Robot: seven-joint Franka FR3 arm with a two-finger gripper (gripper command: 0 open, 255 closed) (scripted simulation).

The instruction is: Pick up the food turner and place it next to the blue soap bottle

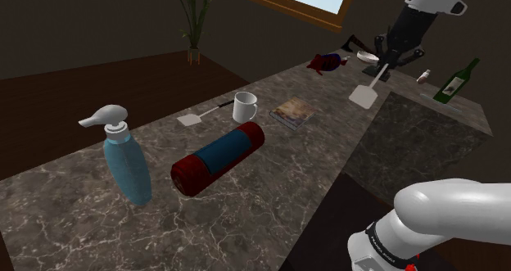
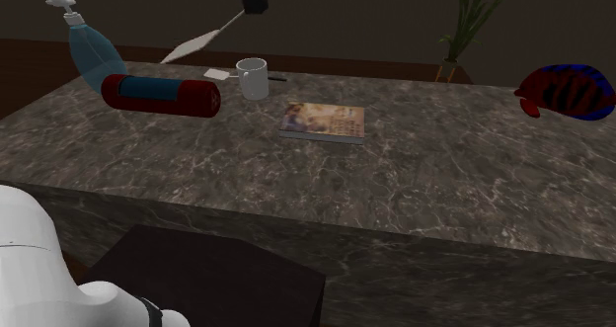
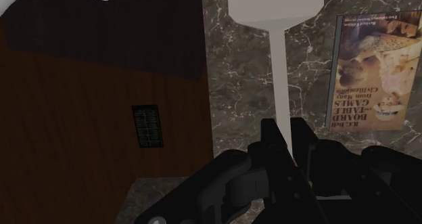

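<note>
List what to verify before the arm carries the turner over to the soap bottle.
1. Grip of the end effector on the food turner: ok, handle clasped.
2. Turner lifted off the counter: ok, hanging in air.
3. The blue soap bottle upright: ok.
4. Bare spot beside the bottle: ok, bare marble in front of it in the shoulder view.
5. Blade clearance over the mug and the red-and-blue roll on the way: cannot tell.

Smooth white rounded arm (image 1: 455, 212), glossy shell, dark band at a joint with small white lettering I can't read, maybe a red mark beside it, boxy all-black gripper (image 3: 285, 138), matte black jaws.
</note>
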